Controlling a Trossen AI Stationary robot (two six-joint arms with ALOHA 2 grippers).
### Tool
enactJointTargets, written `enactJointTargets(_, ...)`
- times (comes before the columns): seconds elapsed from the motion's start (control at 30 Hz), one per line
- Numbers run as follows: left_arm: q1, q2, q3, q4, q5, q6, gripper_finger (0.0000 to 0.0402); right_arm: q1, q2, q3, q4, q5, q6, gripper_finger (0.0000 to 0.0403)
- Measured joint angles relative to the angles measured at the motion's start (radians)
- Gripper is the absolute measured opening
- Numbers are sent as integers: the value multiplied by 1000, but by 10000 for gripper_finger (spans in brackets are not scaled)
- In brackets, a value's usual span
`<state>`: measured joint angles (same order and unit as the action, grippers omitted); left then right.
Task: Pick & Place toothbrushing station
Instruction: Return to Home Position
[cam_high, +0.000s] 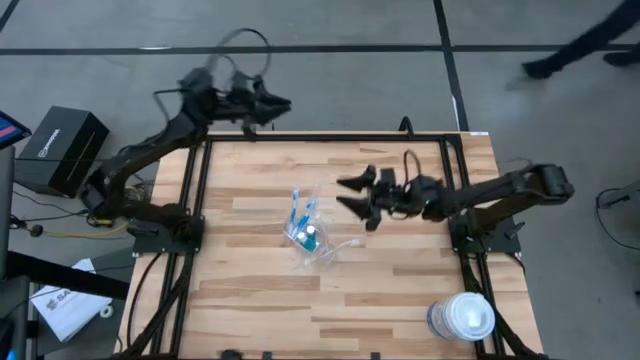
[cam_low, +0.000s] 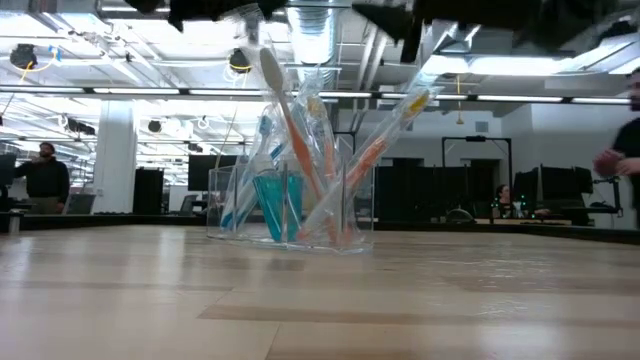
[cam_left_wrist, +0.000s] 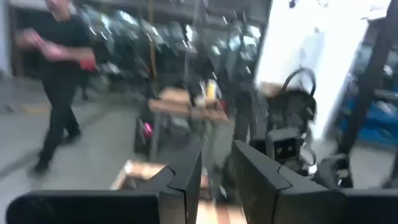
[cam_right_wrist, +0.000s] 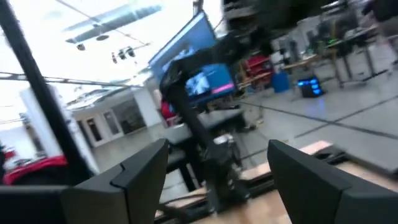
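At the middle of the pale wooden table (cam_high: 400, 290) stands the clear plastic organizer (cam_high: 305, 237), with slim blue, white and orange toothbrushes (cam_low: 300, 150) and teal tubes (cam_low: 272, 205) leaning upright in it (handles fanned out). The right gripper (cam_high: 345, 196), spread wide and empty, hovers near the organizer's right side and is the nearer one, so its retreat would likely run rightward. The left gripper (cam_high: 278, 104) hangs well apart, past the far edge; its grip cannot be told.

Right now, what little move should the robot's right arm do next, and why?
Probably pull the right gripper back toward its base: it hangs open and empty beside the clear organizer, toothbrushes already stand inside, and the left gripper sits past the table's edge.
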<state>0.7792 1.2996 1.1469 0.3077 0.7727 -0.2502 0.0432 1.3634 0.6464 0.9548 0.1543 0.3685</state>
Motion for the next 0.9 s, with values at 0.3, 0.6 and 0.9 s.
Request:
enactJointTargets(0.3,63,-284,0,8,-94,-114,85,-116,-265,176,-501,147,52,265)
enactJointTargets(0.6,62,-479,0,-68,-111,-150,85,-158,-409,178,-628,11,102,265)
enactJointTargets(0.9,68,-661,-37,-380,-253,38,85,28,-730,179,-920,149,-269,265)
